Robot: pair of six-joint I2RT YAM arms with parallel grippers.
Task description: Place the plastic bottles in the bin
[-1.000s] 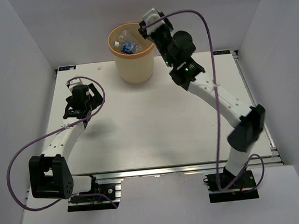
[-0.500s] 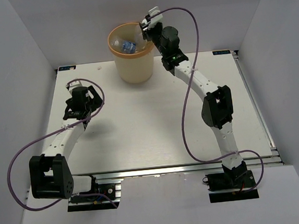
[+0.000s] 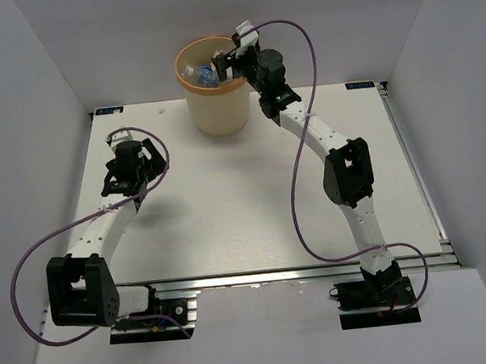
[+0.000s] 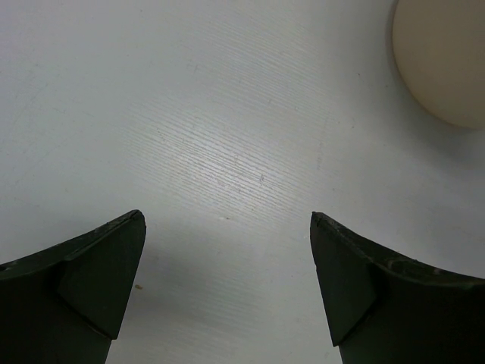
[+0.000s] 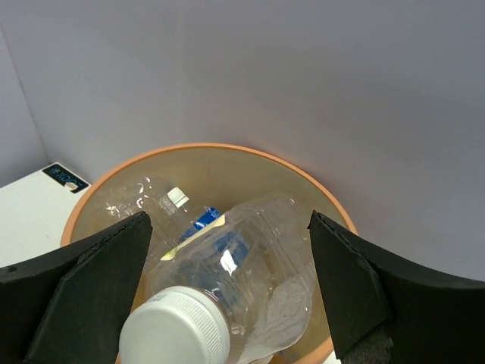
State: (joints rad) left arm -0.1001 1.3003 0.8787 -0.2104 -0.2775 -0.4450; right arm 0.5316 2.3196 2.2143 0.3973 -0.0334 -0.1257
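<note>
**A:** Can you read any writing?

**B:** No. The clear bottle [image 5: 250,258] has a blue label, but the print is too blurred to read. The same goes for a small dark sticker [image 5: 64,176] at the corner of the surface [image 3: 228,200].

**A:** What is the bottle made of, and what shape is it?

**B:** It is thin, crinkled, see-through plastic with a ribbed white cap. The bin [image 3: 220,112] is smooth beige plastic, round, with an orange-tinted rolled rim.

**A:** Which way does the bottle point?

**B:** The cap points toward the wrist camera and the base points down into the bin. Its long axis leans to the upper right of that view.

**A:** Where is it, and what is the right claw doing?

**B:** The bottle is over the bin's mouth, between the fingers of the right claw [image 5: 227,220]. The fingers are spread wide, a released stance. I cannot tell whether they touch the bottle.

**A:** And the other bottles?

**B:** The other bottles [image 5: 182,208] lie inside the bin. One shows a white cap and another a blue label.

**A:** What about the left claw?

**B:** The left claw [image 4: 227,216] is also spread wide. It is above the white, finely grained surface and holds nothing.
</note>
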